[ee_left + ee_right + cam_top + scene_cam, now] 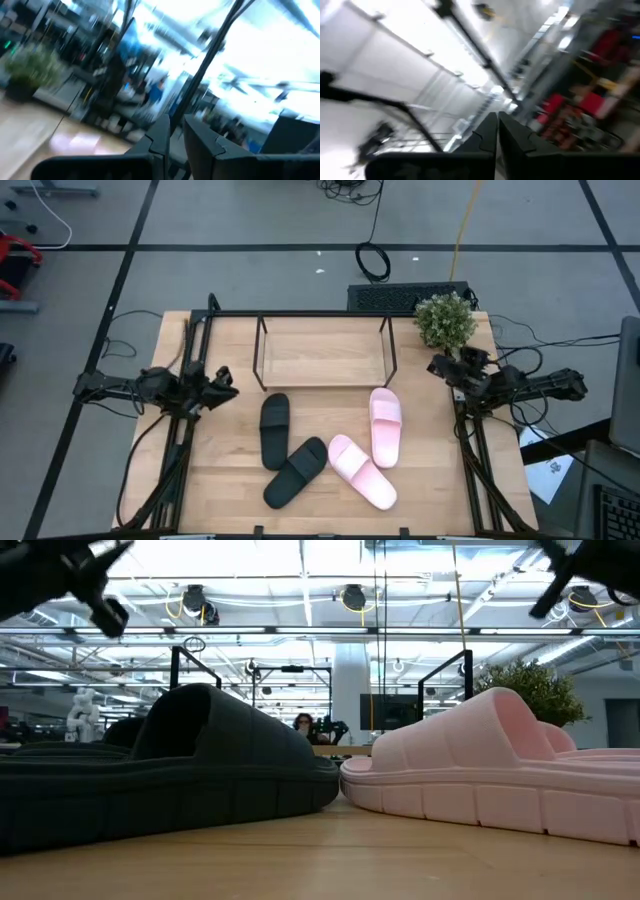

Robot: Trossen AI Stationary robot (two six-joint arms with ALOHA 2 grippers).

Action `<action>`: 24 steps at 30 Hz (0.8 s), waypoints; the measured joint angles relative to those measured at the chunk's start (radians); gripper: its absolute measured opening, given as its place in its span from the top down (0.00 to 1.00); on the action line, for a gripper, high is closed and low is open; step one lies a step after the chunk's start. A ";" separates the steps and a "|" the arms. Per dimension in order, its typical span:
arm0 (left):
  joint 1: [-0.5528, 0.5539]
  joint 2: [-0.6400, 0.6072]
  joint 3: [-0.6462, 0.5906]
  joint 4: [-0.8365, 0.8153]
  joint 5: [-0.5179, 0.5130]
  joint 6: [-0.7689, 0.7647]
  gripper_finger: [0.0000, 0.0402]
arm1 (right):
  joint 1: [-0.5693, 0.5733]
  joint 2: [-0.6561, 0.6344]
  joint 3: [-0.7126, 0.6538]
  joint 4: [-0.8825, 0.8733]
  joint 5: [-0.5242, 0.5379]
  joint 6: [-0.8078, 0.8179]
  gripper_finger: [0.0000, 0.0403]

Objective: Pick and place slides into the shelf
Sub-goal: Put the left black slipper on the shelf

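Presently, left gripper [226, 382]: dark two-finger unit at the left edge of the counter [225, 480], raised above the surface, fingers [161, 135] drawn to a narrow gap, holding nothing. Right gripper [437, 366]: matching dark unit at the right edge, near the plant, fingers [489, 131] pressed together, empty.

Matte black open-toe slide sandal, first of pair [274, 429]: flat on the light wood counter, left of centre, lying lengthwise front to back, just in front of the shelf. Matte black slide sandal, second of pair [296, 471]: nearer the front edge, angled, its upper end just beside the first black sandal and close to the pink one.

Pale pink slide sandal, first of pair [385, 425]: right of centre, lengthwise, just in front of the shelf's right end. Pale pink slide sandal, second of pair [361, 471]: angled toward the front edge, its upper end touching or just beside the other pink one.

Low rack of thin black metal rods with light wood base [324, 356]: stands at the back centre of the counter, holding no sandal.

Small green potted plant [445, 320]: back right corner, beside the rack.
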 joint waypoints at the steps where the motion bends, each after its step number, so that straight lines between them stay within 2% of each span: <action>1: 0.000 0.000 0.000 0.031 0.006 0.000 0.87 | 0.000 0.022 0.000 0.054 -0.026 -0.022 0.98; 5: -0.003 0.000 0.000 0.139 0.041 -0.001 0.87 | 0.000 0.125 0.000 0.266 -0.052 -0.135 0.98; 11: -0.039 0.000 0.011 0.270 0.052 -0.019 0.87 | 0.000 0.244 0.013 0.535 0.062 -0.365 0.98; 18: -0.079 0.041 0.172 0.160 0.019 0.017 0.87 | 0.000 0.285 0.051 0.550 0.079 -0.387 0.98; 24: -0.110 0.265 0.429 -0.026 0.018 0.115 0.87 | 0.000 0.295 0.051 0.558 0.106 -0.254 0.98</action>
